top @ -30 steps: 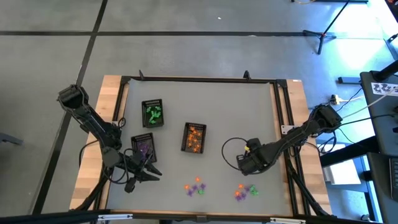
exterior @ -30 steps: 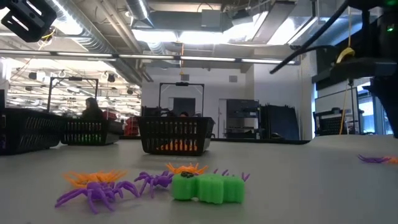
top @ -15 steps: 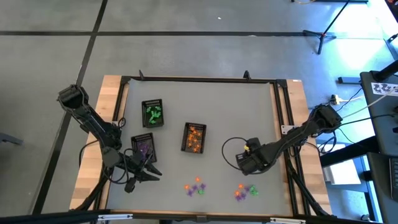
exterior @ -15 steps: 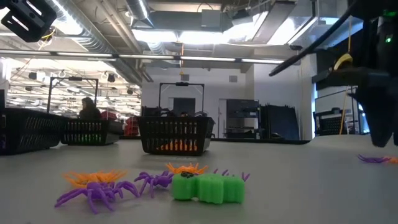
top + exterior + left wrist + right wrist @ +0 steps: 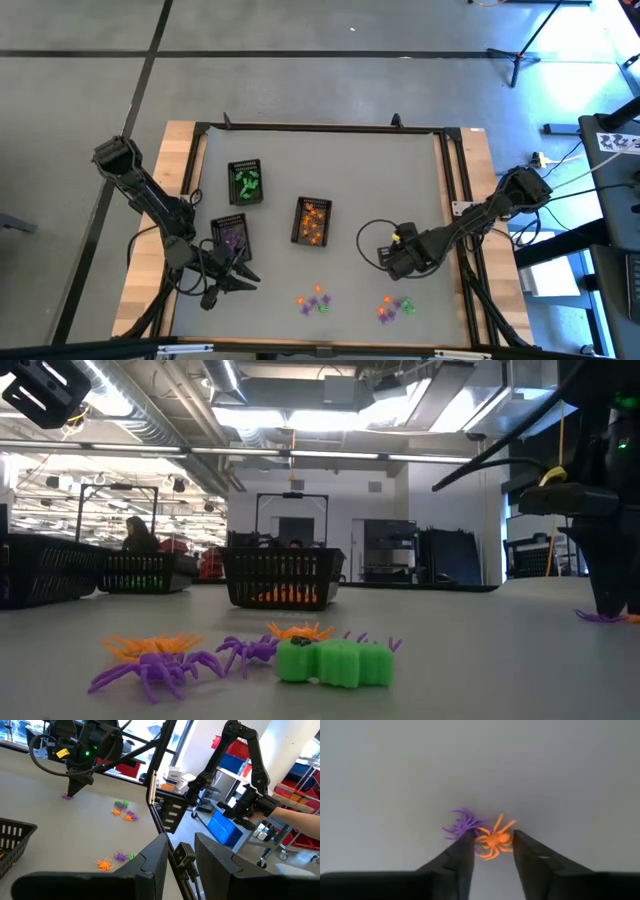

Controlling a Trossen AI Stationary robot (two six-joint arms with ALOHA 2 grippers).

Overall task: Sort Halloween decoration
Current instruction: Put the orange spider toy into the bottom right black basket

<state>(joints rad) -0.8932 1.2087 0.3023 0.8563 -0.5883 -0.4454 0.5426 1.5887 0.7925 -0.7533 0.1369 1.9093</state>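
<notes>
An orange spider (image 5: 495, 840) and a purple spider (image 5: 462, 826) lie side by side on the grey table. My right gripper (image 5: 492, 851) points down over them, open, with one finger on each side of the orange spider. One finger's edge overlaps the purple spider's legs. In the low view the gripper (image 5: 610, 605) stands just above the purple spider (image 5: 600, 617). Two small heaps of Halloween decoration (image 5: 315, 298) (image 5: 395, 308) lie near the front edge. My left gripper (image 5: 235, 280) waits open by the front left, level above the table. My right gripper points down from above with its fingers (image 5: 462, 855) beside the orange spider's body (image 5: 496, 839). Whether they touch it or the purple spider's legs I cannot tell. Both spiders lie flat on the table.
Three black trays stand mid-table: one with green pieces (image 5: 245, 183), one with purple (image 5: 230, 235), one with orange (image 5: 312, 222). A black cable (image 5: 365, 245) loops beside the right arm. A dark frame (image 5: 320, 128) borders the table. People show in the room beyond.
My right gripper has sunk straight down toward the two spiders; in the low view its fingers have come down into sight at the right until they stand just over the purple one. The trinkets and trays have stayed put.
</notes>
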